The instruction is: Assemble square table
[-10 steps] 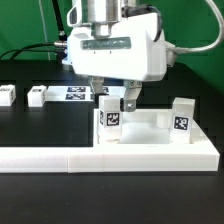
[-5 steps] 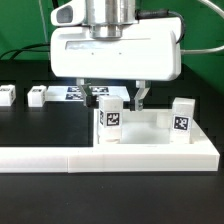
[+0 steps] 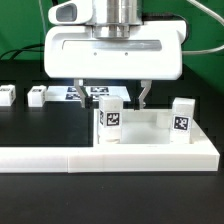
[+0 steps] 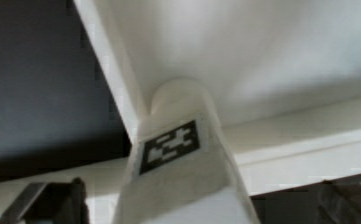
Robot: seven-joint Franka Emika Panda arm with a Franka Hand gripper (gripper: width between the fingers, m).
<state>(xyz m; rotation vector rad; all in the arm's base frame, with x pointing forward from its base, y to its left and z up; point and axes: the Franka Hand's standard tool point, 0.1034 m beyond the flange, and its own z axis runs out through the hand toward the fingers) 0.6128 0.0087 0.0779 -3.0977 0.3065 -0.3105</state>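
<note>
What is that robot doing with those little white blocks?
The robot arm is building a small table. Its end effector hangs open over a short white block leg with a black tag, with its fingers apart on either side, not touching it. That leg stands upright on the white plastic square slab. A second tagged leg stands on the slab towards the exterior view's right. Two loose white legs sit on the black table.
</note>
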